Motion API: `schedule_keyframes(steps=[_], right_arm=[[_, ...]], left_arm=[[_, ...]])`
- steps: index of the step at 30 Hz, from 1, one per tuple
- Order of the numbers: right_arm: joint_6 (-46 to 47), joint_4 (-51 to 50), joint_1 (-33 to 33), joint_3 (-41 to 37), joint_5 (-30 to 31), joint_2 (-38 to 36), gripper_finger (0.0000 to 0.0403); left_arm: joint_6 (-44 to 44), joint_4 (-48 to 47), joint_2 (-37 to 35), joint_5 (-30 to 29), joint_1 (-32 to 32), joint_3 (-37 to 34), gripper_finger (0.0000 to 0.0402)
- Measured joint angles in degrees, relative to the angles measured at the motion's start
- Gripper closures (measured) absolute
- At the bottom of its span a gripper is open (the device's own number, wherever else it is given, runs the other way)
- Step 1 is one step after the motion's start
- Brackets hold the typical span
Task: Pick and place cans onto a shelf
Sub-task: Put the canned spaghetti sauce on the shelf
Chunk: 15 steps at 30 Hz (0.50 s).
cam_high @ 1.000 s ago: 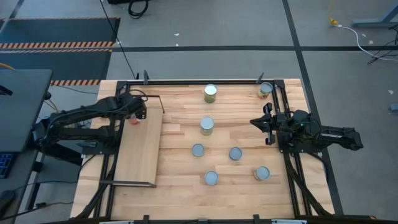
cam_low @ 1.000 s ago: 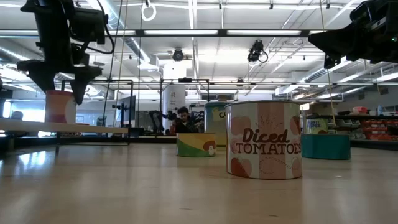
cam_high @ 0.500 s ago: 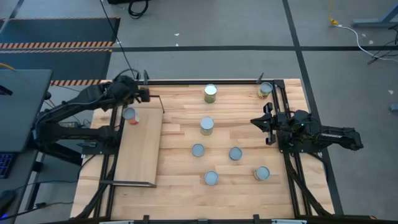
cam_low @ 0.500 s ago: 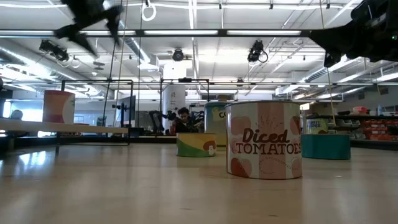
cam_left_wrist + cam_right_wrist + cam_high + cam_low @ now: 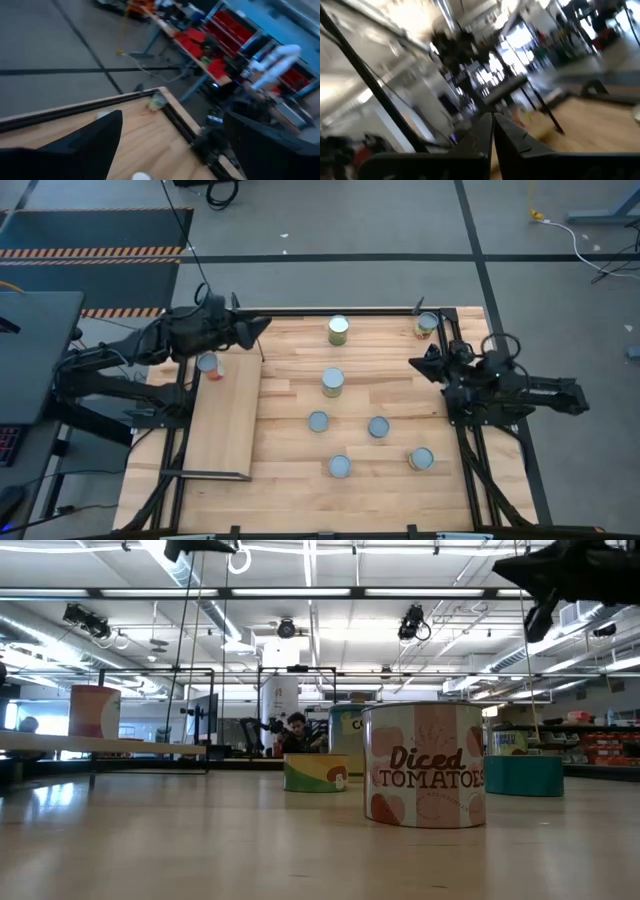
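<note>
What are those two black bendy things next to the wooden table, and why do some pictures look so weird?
They are robot arms, and each ends in a two-finger gripper. One camera looks straight down, one sits at tabletop height, and one rides on each wrist, so those pictures tilt with the arms. The left gripper is open and holds nothing; it hangs past the far end of the pale plywood shelf with a thin black frame. One small round orange can stands on that shelf. The right gripper is shut and empty, at the table's right side. Seven more small round tins, like the silver-topped tin with a yellow-green label, stand on the plank tabletop.
</note>
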Motion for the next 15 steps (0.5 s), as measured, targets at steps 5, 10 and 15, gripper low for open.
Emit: schedule_keyframes(steps=[5,10,15], right_arm=[[-4.18,-19.91,4.87,16.55,0.93,13.71,0.0386],[-5.40,-39.83,11.70,34.17,3.73,31.03,0.0386],[-4.74,-50.06,20.26,47.15,7.80,48.57,0.0386]], left_arm=[[4.93,0.20,-0.04,-0.06,-3.25,0.00,0.0047],[10.36,-0.39,-0.54,0.04,-4.32,-0.07,0.0047],[14.96,-5.17,-2.95,3.07,-5.98,-0.07,0.0047]])
